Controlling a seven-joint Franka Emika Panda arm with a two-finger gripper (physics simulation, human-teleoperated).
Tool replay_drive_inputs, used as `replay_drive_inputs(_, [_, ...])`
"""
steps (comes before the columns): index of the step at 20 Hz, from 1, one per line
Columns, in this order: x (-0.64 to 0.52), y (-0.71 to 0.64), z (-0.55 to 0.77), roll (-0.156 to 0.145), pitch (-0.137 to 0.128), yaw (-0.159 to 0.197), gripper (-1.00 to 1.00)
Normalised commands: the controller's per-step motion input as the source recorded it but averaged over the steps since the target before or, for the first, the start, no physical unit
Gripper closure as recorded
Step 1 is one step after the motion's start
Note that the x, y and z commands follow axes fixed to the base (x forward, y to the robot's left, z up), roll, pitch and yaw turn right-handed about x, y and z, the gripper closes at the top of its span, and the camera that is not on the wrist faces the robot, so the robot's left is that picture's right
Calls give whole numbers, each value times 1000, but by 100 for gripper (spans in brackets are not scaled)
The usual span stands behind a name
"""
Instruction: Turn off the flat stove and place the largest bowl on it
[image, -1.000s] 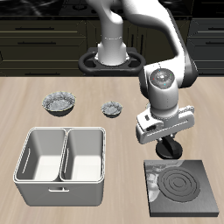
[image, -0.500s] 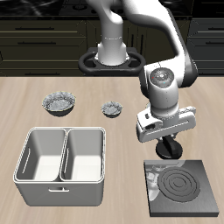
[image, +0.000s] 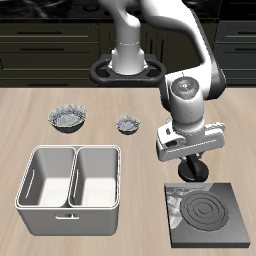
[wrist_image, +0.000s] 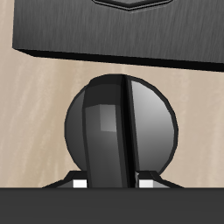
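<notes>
Two bowls are in play, and going across the exterior view from its left edge they come in this order: the largest speckled bowl (image: 67, 119) far back on the table, a white two-compartment bin (image: 70, 187) nearer the front edge, the smallest speckled bowl (image: 127, 124), then the arm. The stove's knob (image: 190, 172) sits just behind the back edge of the flat stove (image: 208, 214), mostly in view under the gripper.

The stove's ring burner (image: 205, 212) reads grey, not red, so the heat looks to be already off.

The relation that matters: the gripper (image: 189, 176) is at the stove's knob, and the stove lies just beyond it toward the table's front edge, while the largest bowl is at the far left, so the carry is likely a long one across to the stove.

The wrist view shows the stove's dark knob (wrist_image: 122, 133) centred beneath the camera, with a bright vertical line crossing it that I take for a finger edge-on. How wide the fingers stand, and whether they pinch the knob, I cannot tell.
</notes>
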Motion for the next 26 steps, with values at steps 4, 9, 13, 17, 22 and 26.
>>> replay_drive_inputs(4, [16, 6, 81, -6, -3, -55, 100])
replay_drive_inputs(9, [-14, 9, 57, -1, 1, -45, 100])
replay_drive_inputs(13, [-40, 42, 48, 0, 7, -53, 100])
replay_drive_inputs(17, [-17, -6, 4, -7, 11, -46, 100])
replay_drive_inputs(22, [32, -16, 65, -12, -4, -48, 100])
replay_drive_inputs(26, [-37, 75, 27, 20, -8, -30, 100])
